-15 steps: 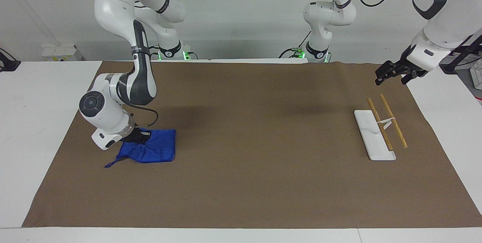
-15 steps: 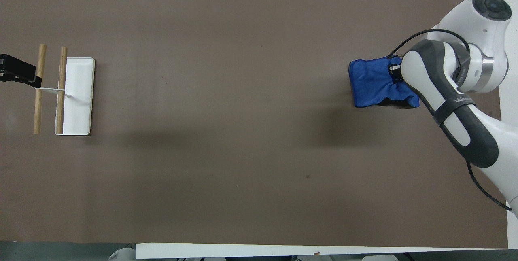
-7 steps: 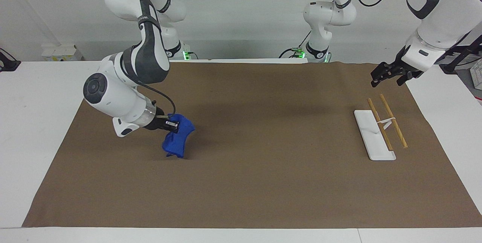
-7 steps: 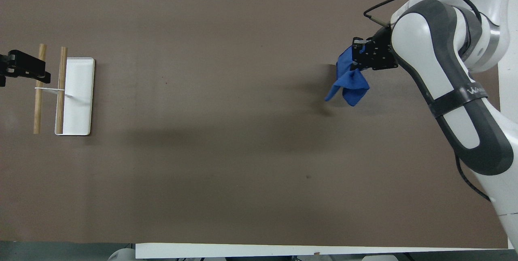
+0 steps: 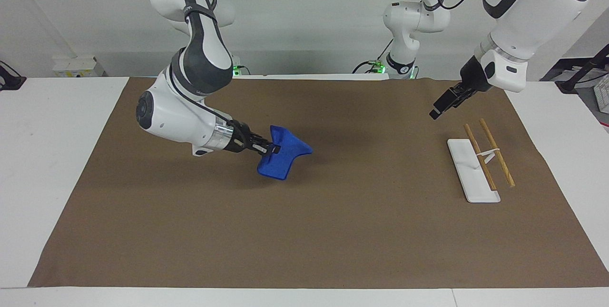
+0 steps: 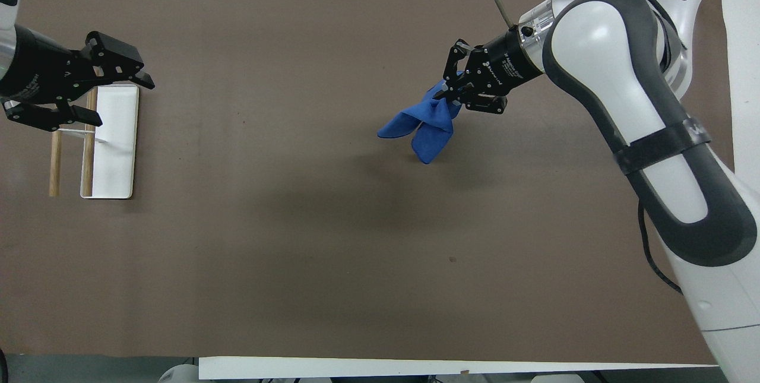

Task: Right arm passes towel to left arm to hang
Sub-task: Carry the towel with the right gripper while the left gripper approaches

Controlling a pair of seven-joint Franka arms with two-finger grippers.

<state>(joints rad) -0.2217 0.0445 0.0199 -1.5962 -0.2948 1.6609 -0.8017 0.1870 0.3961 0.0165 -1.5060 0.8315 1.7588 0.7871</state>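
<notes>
Towel (image 5: 284,156) in closed right tool (image 5: 267,149)

Plain white wall (image 5: 304,21) backs white table (image 5: 47,154) w/ brown table cloth (image 5: 304,231) spread over most of it; even, soft light

1 towel (image 5: 284,157), 2 arms, 1 rack (image 5: 473,170), 1 cloth (image 5: 333,231).
</notes>
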